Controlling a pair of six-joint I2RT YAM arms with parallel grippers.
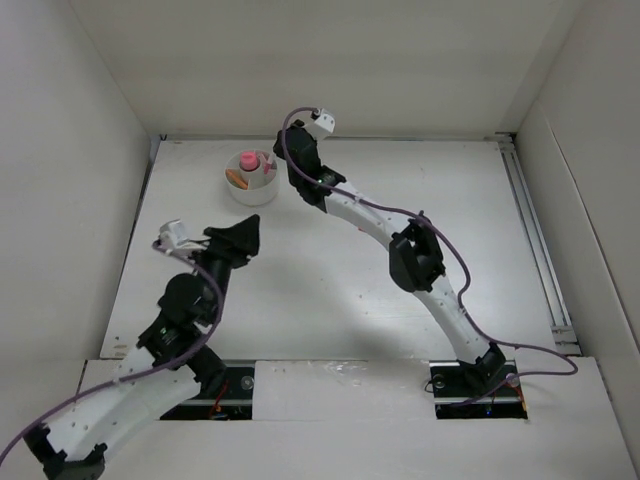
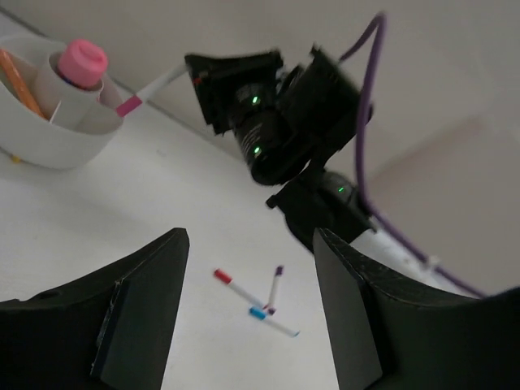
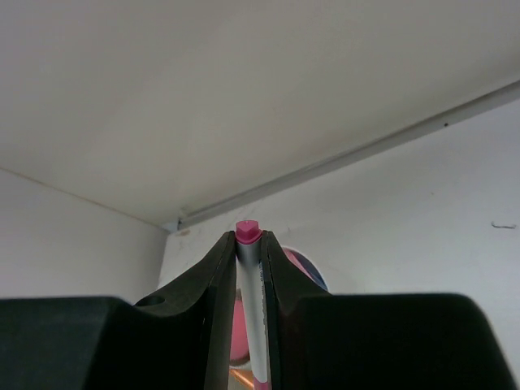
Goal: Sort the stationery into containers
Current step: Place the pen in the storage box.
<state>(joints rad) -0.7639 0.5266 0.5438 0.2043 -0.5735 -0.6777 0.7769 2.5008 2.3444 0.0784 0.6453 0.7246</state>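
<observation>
The round white divided container point(image 1: 250, 192) stands at the back left, and its wall point(image 2: 49, 142) also shows in the left wrist view. In it are a pink-topped stubby item point(image 1: 248, 160) point(image 2: 81, 61) and an orange piece point(image 1: 237, 180) point(image 2: 20, 85). My right gripper point(image 1: 290, 172) point(image 3: 249, 244) is shut on a thin white pen point(image 3: 252, 317) with a pink cap point(image 2: 130, 104), which slants over the container's rim. My left gripper point(image 1: 248, 240) point(image 2: 250, 244) is open and empty above three pens on the table: red-capped point(image 2: 231, 283), purple-capped point(image 2: 276, 288) and blue-capped point(image 2: 272, 321).
White walls enclose the table on the left, back and right. A rail point(image 1: 535, 240) runs along the right edge. The right arm point(image 1: 420, 260) stretches diagonally across the middle of the table, trailing a purple cable point(image 2: 366, 106).
</observation>
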